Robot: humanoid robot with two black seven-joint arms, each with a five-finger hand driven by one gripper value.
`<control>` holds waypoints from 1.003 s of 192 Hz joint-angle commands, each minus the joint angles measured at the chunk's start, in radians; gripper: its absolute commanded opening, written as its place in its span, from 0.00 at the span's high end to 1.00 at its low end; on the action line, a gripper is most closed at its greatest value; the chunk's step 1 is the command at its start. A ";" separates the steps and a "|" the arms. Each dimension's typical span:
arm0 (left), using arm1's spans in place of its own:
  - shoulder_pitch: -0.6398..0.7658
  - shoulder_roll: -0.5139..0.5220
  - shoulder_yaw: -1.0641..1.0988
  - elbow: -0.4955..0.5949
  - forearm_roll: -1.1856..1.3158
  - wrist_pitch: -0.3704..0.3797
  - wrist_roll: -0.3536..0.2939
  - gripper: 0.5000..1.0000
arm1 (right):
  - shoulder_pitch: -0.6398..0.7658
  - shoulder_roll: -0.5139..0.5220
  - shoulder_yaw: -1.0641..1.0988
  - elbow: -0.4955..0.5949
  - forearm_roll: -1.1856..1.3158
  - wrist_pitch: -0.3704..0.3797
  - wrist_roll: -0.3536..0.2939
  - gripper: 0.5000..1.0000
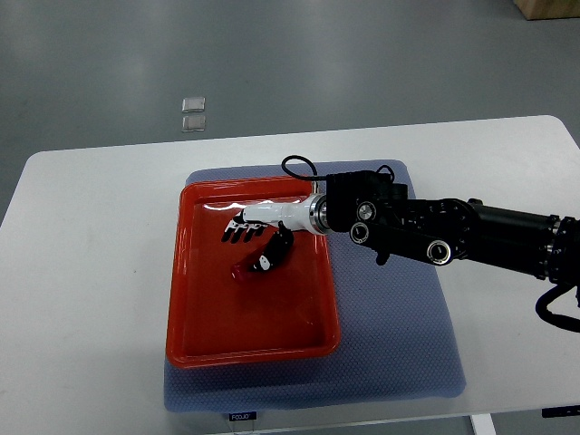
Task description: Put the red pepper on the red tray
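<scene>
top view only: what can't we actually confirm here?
- Red pepper: barely separable from the red tray, same colour, partly under the right hand; shape unclear.
- Grasp: cannot tell whether the fingers touch or hold the pepper.
- Right arm: cut off by the right edge.
- Left arm: not in view.
- Two small clear items on the floor: too small to identify.

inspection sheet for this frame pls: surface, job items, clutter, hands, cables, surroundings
Surface: white table with a blue-grey mat under the tray.
Job's things: red tray on the mat; red pepper inside the tray, under the hand.
Clutter: nothing seen on the table.
Grippers: right hand over the tray, thumb on the pepper; whether the fingers grip it cannot be told. Left hand not in view.
Cables: black cable loop at the right wrist.
Surroundings: grey floor with two small clear squares; brown box corner top right.
</scene>
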 commanded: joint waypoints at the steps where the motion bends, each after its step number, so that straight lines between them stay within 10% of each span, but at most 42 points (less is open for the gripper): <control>1: 0.000 0.000 0.000 0.000 0.000 0.000 0.000 0.00 | -0.002 -0.008 0.008 0.001 0.007 0.002 0.000 0.17; 114: 0.000 0.000 0.000 0.000 0.000 0.000 0.000 0.00 | -0.151 -0.006 0.558 -0.072 0.312 0.013 0.005 0.17; 192: 0.000 0.000 0.000 0.000 0.000 0.000 0.000 0.00 | -0.317 0.055 0.917 -0.257 0.823 0.016 0.209 0.17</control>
